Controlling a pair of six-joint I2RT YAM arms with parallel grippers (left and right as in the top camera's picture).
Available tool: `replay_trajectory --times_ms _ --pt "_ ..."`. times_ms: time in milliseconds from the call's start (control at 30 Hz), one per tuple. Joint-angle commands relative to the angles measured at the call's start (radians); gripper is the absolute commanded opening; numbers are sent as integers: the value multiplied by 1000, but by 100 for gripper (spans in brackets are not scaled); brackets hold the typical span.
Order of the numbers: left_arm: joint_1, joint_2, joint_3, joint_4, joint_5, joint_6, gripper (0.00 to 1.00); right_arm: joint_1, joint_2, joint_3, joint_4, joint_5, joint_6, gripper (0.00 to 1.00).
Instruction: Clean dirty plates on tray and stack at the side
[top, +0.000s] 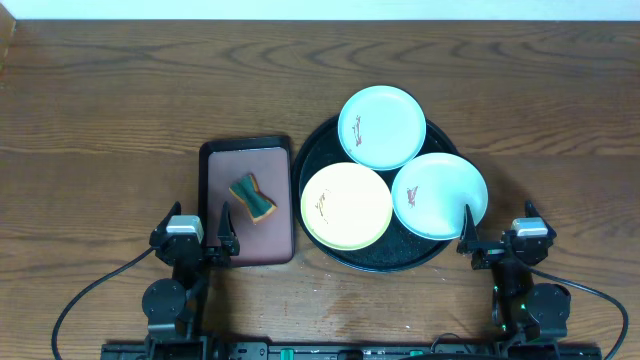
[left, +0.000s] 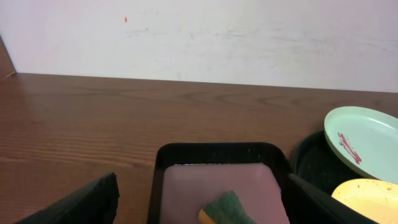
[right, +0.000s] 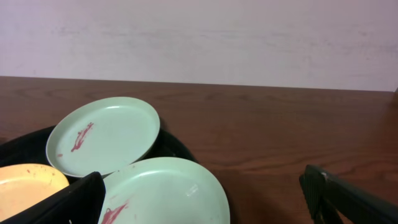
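1. Left gripper (top: 193, 233), lower left of the overhead frame: its fingers (left: 81, 202) are spread wide with nothing between them (released). One sits at each bottom corner of its wrist view.
2. Right gripper (top: 505, 240), lower right of the overhead frame: it is spread wide too and holds nothing. From above, one thin finger reaches the lower right edge of the lower mint plate (top: 438, 195); I cannot tell if it touches.
3. Just above the left gripper lies the maroon tray (top: 247, 143), which has a black rim. A sponge (top: 252, 196) with a green top lies on it, near its middle.
4. The black tray (top: 385, 262) sits right of centre, just beside the maroon tray. All three plates are on it.
5. The yellow plate (top: 346, 206) lies at the black tray's left side, touching the lower mint plate.
6. The upper mint plate (top: 381, 126) hangs over the tray's top rim (tilted, in the right wrist view).
7. Each plate carries a reddish-brown smear (top: 358, 129).
8. Both trays rest on a brown wooden table (top: 100, 100), with a pale wall (left: 249, 37) behind it.
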Motion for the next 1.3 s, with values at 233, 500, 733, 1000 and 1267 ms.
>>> replay_trajectory --times_ms 233,500,733,1000,1267 --pt "5 -7 -14 -39 20 14 84 5 -4 0 -7 1 -5 99" --pt "5 -7 -14 -39 20 14 84 5 -4 0 -7 1 -5 99" --pt "5 -7 -14 -39 20 14 84 5 -4 0 -7 1 -5 99" --pt "5 -7 -14 -38 20 14 84 5 -4 0 -7 1 -5 99" --pt "3 -7 -13 111 446 -375 84 5 -4 0 -7 1 -5 99"
